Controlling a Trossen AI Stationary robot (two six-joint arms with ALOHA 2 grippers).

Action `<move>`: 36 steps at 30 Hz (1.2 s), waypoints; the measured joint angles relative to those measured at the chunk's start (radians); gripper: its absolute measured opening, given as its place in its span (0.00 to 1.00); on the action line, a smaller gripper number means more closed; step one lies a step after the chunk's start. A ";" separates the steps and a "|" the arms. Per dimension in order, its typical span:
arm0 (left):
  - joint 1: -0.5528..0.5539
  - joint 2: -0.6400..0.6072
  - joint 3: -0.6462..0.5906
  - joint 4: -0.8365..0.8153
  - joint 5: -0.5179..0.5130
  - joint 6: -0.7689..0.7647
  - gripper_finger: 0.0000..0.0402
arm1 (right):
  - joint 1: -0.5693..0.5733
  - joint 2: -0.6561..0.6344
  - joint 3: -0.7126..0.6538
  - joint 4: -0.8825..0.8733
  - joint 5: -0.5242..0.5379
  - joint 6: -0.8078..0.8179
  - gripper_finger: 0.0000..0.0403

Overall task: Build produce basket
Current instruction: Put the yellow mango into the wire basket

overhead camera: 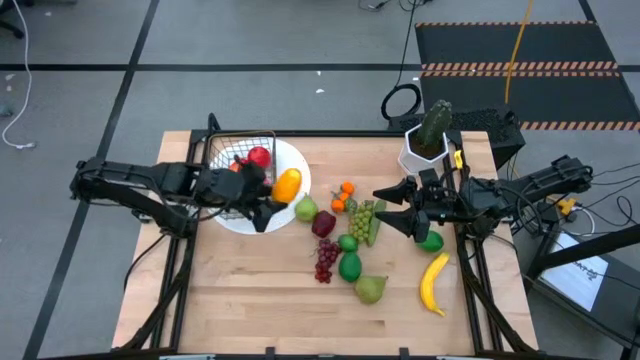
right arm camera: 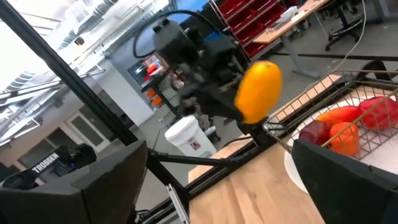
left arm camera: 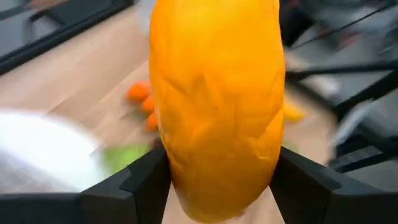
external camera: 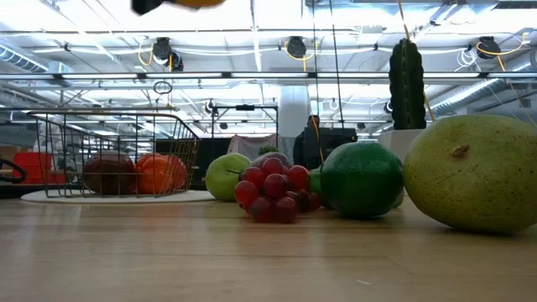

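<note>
**Left hand held an orange fruit over the plate beside the basket**

The left hand (overhead camera: 272,200) pinched a smooth orange-yellow fruit (overhead camera: 287,185) between its two dark fingers (left arm camera: 140,186), lifted clear of the wooden surface (overhead camera: 250,310) and hanging over the rim of the round white plate (overhead camera: 297,160), just beside the wire basket (overhead camera: 240,150). In the left wrist view the fruit filled most of the frame, upright between the fingers. The basket stood on the plate and already carried a red apple (overhead camera: 259,155) and other red and orange pieces (the low view showed a dark red one and an orange one behind the mesh).

The right hand (overhead camera: 395,205) was spread wide and held nothing, poised over the surface next to the white pot with the green cactus (overhead camera: 430,135), near the green grapes (overhead camera: 362,220).

The rest of the produce lay loose on the surface between the two arms: a green apple (overhead camera: 306,209) touching the plate's edge, small oranges (overhead camera: 343,196), a dark red fruit (overhead camera: 323,223), red grapes (overhead camera: 326,260), a lime (overhead camera: 349,266), a green pear (overhead camera: 371,289) and a banana (overhead camera: 433,283), which lay apart toward the right arm's side.
</note>
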 joint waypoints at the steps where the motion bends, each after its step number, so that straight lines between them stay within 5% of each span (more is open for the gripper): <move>1: 0.008 0.000 0.000 -0.053 -0.003 -0.014 0.60 | 0.000 0.000 0.000 -0.004 0.000 0.001 0.98; 13: 0.141 0.087 0.000 -0.535 -0.009 -0.068 0.60 | -0.003 0.001 0.000 -0.045 0.000 -0.001 0.98; 20: 0.253 0.172 -0.001 -0.581 0.006 0.020 0.60 | -0.003 0.001 0.000 -0.049 0.001 -0.002 0.98; 25: 0.331 0.238 -0.023 -0.579 0.126 0.070 0.60 | -0.008 0.001 0.000 -0.053 0.001 -0.006 0.98; 36: 0.383 0.288 -0.045 -0.582 0.187 0.042 0.64 | -0.057 -0.004 0.000 -0.084 -0.003 0.008 0.98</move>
